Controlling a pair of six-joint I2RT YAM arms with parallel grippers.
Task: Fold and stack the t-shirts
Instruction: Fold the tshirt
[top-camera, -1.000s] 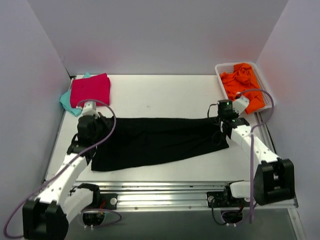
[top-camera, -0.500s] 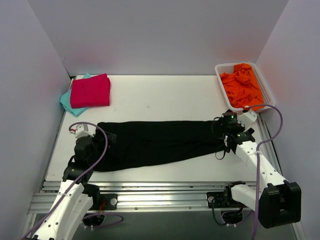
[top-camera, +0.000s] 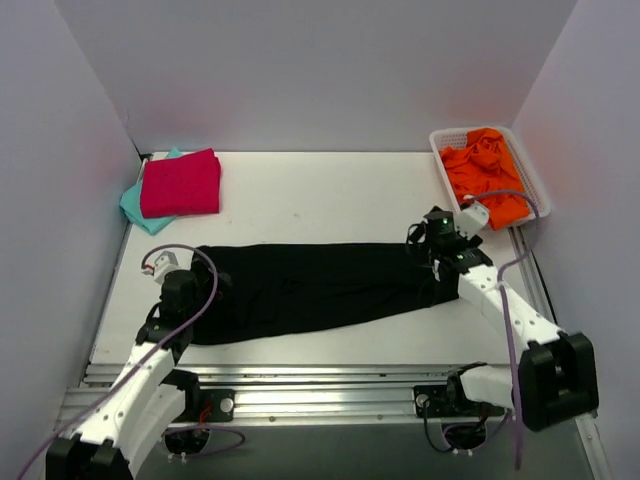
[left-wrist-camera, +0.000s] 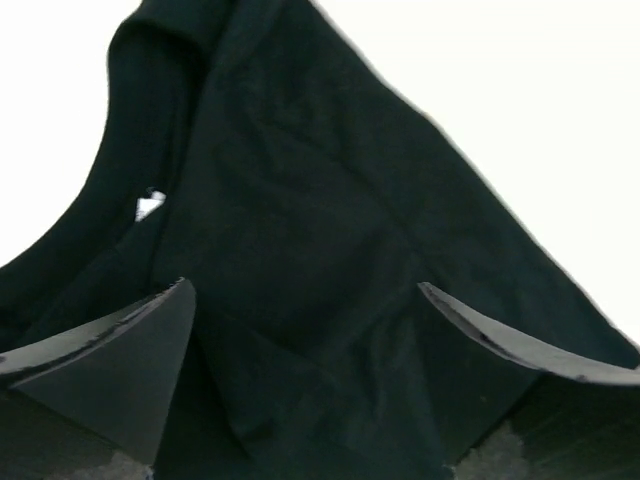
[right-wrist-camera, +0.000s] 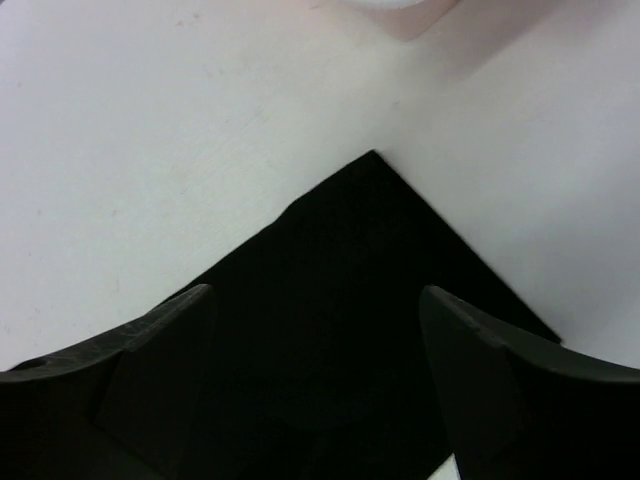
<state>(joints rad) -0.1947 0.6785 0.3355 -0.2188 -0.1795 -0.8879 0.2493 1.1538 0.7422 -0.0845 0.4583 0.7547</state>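
Observation:
A large black t-shirt (top-camera: 320, 288) lies folded into a long band across the table. My left gripper (top-camera: 183, 288) hovers over its left end, jaws open, with only cloth beneath (left-wrist-camera: 302, 284); a tiny light mark (left-wrist-camera: 150, 204) shows on the fabric. Over the shirt's far right corner (right-wrist-camera: 372, 165) my right gripper (top-camera: 434, 236) stands open (right-wrist-camera: 315, 291) and holds nothing. A folded magenta-pink t-shirt (top-camera: 181, 182) rests on a teal one (top-camera: 134, 205) at the back left.
A white basket (top-camera: 441, 150) with crumpled orange clothes (top-camera: 486, 176) stands at the back right. Bare white table (top-camera: 320, 195) stretches behind the black shirt. Walls close the left, back and right sides. A metal rail (top-camera: 330, 380) runs along the near edge.
Both grippers opened and let go of the black shirt. The left arm drew back toward the near edge. The right gripper pulled back, then returned over the far right corner.

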